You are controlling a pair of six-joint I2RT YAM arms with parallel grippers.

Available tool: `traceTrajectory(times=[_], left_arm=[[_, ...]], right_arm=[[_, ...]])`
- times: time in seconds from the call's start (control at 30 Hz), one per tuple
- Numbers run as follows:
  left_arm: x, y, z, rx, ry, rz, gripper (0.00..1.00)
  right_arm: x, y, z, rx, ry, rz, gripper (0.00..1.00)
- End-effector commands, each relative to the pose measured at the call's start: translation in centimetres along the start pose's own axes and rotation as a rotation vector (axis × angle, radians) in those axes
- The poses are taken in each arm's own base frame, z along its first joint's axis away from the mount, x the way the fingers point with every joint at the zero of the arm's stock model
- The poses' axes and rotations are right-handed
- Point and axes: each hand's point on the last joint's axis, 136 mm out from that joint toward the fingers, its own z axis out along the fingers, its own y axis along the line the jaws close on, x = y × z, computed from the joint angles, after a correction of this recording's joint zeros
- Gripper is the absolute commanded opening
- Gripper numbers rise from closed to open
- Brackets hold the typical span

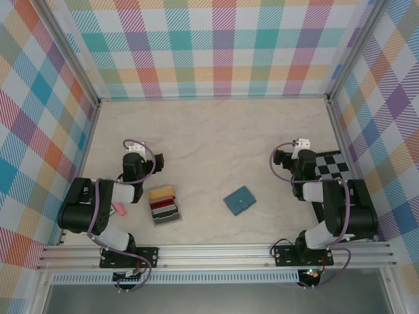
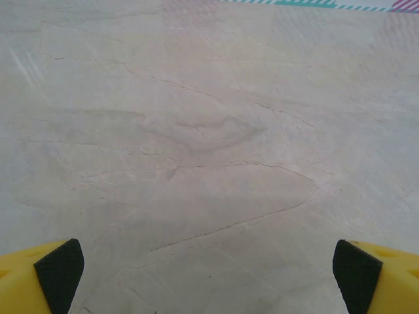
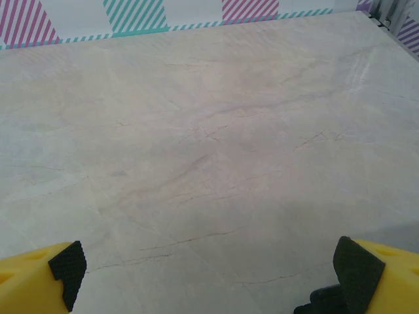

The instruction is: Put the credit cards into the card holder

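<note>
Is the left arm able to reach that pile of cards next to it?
Probably yes: the credit cards sit uncovered on the table just beside the left arm, and the left gripper is open and empty.

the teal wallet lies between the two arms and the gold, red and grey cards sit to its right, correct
No: the top external view shows the thin gold, red and grey cards to the left of the small square teal wallet, beside the left arm. The wallet does lie between the arms.
</note>
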Motion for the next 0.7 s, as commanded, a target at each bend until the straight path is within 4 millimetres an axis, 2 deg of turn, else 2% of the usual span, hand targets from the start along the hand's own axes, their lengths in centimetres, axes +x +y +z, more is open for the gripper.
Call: traceTrajectory(times=[0.0,0.47,0.53,0.67], left_arm=[[-0.8,0.3,0.3,0.001,-0.012,0.008,1.00],[-0.8,0.3,0.3,0.004,-0.013,0.009,1.00],[-0.9,0.2,0.2,0.012,-0.019,0.010,1.00],[-2.1,-0.1,-1.3,0.031,-0.044,0.012,1.00]], right_arm=[[-0.6,0.4,0.2,-0.020,-0.020,-0.017,1.00],[-0.6,0.5,0.2,-0.030,-0.019,-0.016,1.00],[-0.7,1.0,0.1,-0.061,-0.018,-0.033,1.00],[-1.6,1.8,-0.4,-0.096,-0.006,-0.048,1.00]])
